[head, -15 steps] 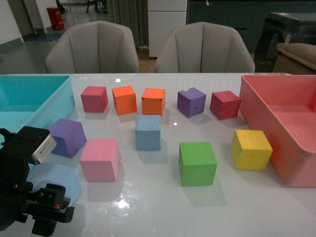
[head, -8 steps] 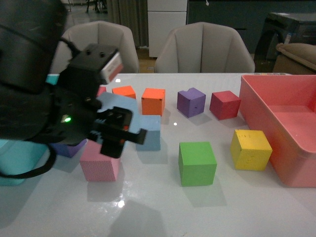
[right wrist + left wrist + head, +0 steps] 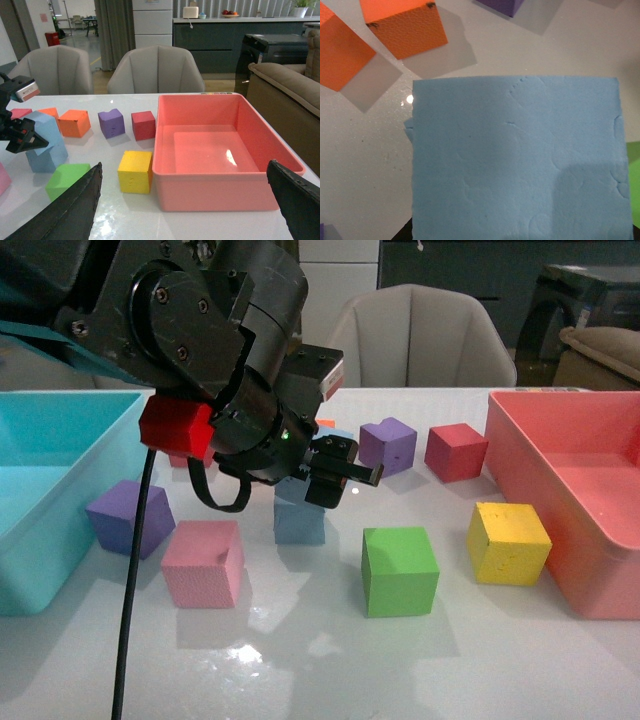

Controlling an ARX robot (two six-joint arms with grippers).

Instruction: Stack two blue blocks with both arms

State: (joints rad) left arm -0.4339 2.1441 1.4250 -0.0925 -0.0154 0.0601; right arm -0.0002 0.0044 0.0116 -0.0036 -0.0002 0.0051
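Observation:
My left gripper (image 3: 338, 468) is shut on a pale blue block (image 3: 515, 160) that fills the left wrist view. In the front view only parts of this block (image 3: 336, 436) show, above and below the black jaws. It hangs just over the second blue block (image 3: 299, 522), which rests on the table at centre left. In the right wrist view the held block (image 3: 41, 125) sits tilted on top of the lower one (image 3: 49, 159), with the left gripper (image 3: 21, 136) beside it. My right gripper (image 3: 184, 170) is open and empty, well to the right, facing the pink bin.
A teal bin (image 3: 60, 440) stands at the left and a pink bin (image 3: 560, 490) at the right. A pink cube (image 3: 204, 562), green cube (image 3: 400, 570), yellow cube (image 3: 508, 542), two purple cubes (image 3: 130, 517) (image 3: 388, 445), a dark red cube (image 3: 456, 451) and orange cubes (image 3: 405, 27) surround the stack.
My left arm has risen from the near left corner with a blue block and swung right and away, to above the blue block on the table.

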